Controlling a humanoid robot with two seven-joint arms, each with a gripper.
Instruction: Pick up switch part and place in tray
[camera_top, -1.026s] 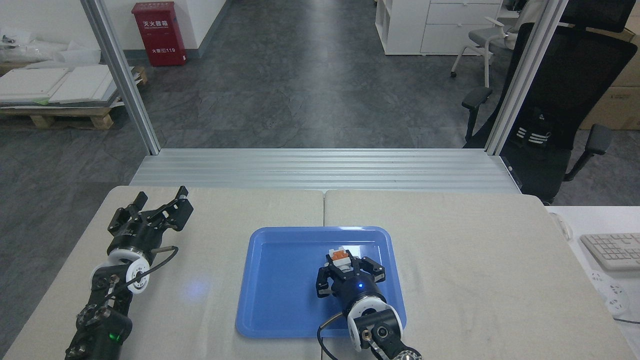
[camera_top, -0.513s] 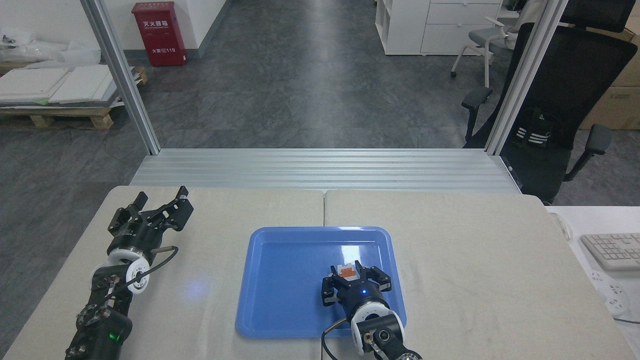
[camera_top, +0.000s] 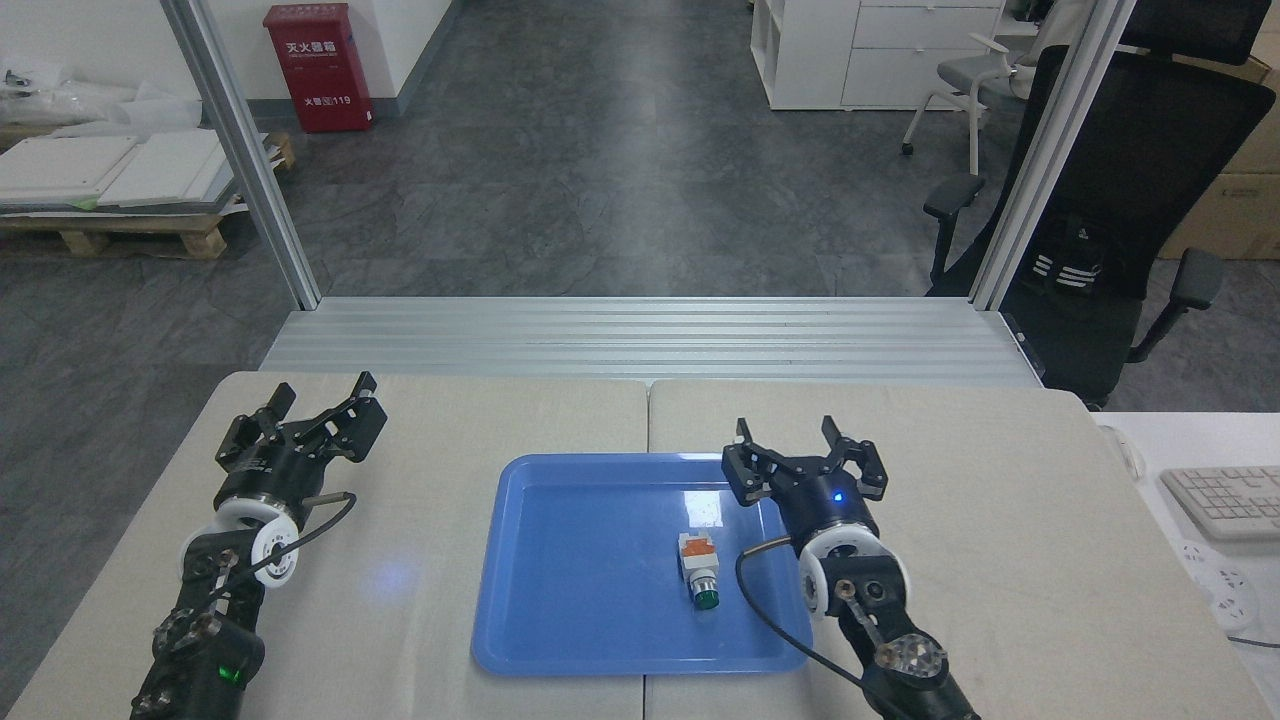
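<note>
Beige cloth-covered table is carrying everything, with a seam running near to far down its middle. Large shallow glossy blue plastic tray, rectangular with rounded corners and a raised rim, is sitting across that seam toward the near edge. Left gripper is hanging over the left half of the table, well apart from the tray, jaws spread wide and holding nothing. Right gripper is hovering just past the tray's far right corner, jaws likewise wide and empty, its black cable looping low across the tray's right rim. Small push-button switch part, green round cap pointing near, silvery body, orange-and-white block at the far end, is lying on its side on the tray floor, right of centre, touching neither gripper. Placement is looking done. Risks from here, as a judgement: the cylindrical body could be rolling on the slick floor if the tray is nudged; the trailing cable could be dragging across the rim and shifting tray or part as the arm moves.
</note>
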